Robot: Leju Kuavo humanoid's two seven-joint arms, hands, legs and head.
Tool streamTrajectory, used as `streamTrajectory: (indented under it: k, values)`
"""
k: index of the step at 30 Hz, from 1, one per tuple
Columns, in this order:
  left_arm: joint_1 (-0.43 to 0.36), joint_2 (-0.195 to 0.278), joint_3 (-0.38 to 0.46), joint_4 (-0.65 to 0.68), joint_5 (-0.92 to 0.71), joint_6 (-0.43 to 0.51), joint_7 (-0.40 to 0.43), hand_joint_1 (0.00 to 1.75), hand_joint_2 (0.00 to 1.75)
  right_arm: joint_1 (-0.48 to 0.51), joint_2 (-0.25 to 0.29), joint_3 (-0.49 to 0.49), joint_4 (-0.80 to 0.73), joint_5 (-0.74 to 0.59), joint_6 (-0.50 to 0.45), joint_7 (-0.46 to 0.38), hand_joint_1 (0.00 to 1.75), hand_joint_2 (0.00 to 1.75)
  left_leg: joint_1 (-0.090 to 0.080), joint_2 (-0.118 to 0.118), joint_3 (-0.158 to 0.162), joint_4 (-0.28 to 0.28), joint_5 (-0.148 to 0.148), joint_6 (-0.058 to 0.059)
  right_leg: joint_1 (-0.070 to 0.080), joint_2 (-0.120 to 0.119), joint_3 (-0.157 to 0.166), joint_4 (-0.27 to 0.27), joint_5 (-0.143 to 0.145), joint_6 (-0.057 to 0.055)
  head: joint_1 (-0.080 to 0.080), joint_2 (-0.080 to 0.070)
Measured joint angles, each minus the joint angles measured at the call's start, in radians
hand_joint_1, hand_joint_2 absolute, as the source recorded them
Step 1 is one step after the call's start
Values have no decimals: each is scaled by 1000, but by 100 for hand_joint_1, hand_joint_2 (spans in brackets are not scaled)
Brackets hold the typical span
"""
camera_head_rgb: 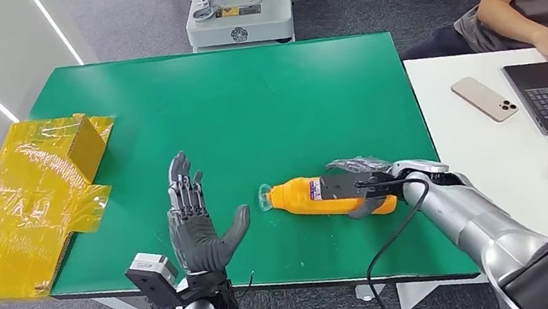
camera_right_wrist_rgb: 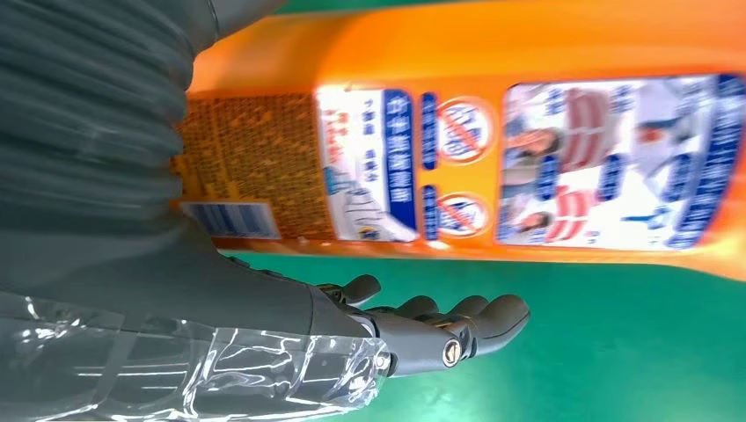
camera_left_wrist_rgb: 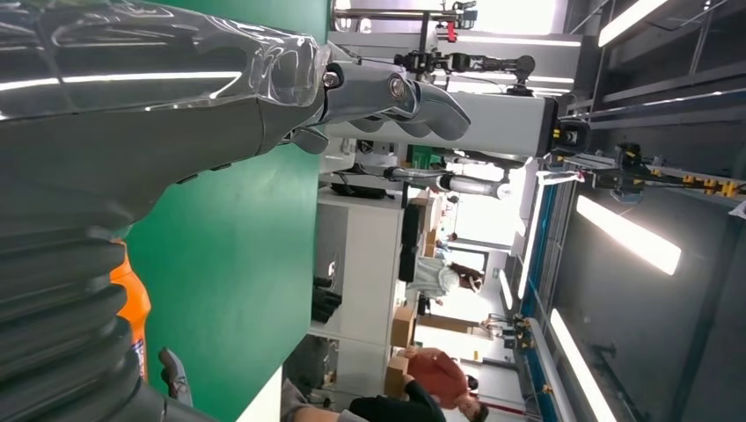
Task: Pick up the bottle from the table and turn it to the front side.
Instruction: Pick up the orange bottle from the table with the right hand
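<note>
While lying on its side on green bench [camera_head_rgb: 246, 101], orange bottle [camera_head_rgb: 301, 195] points clear cap toward left hand [camera_head_rgb: 197, 219]. Right hand [camera_head_rgb: 361, 184] sits over bottle's base end, fingers [camera_right_wrist_rgb: 440, 330] along its side; firm grip cannot be told. Left hand open, fingers spread, upright just beside cap. Yellow box [camera_head_rgb: 31, 199] at far left edge.

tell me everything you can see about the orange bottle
The orange bottle looks like glossy plastic and lies on its side on the green table, near the front edge, its clear cap end pointing toward the left hand. A printed label with blue, white and red panels and a barcode faces up, seen close in the right wrist view. The right hand reaches over its wider end; whether it grips yet is unclear. The left hand stands open beside it, apart.
</note>
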Motion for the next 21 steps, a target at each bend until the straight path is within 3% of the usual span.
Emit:
streamTrajectory:
  k: [21]
  values:
    - [21,0,0,-1,0,2,11,0,175,-29,-19,18,1,14,17,17,0,175,0,0,0,0,0,0,0,0,0,0,0,0,0,0]
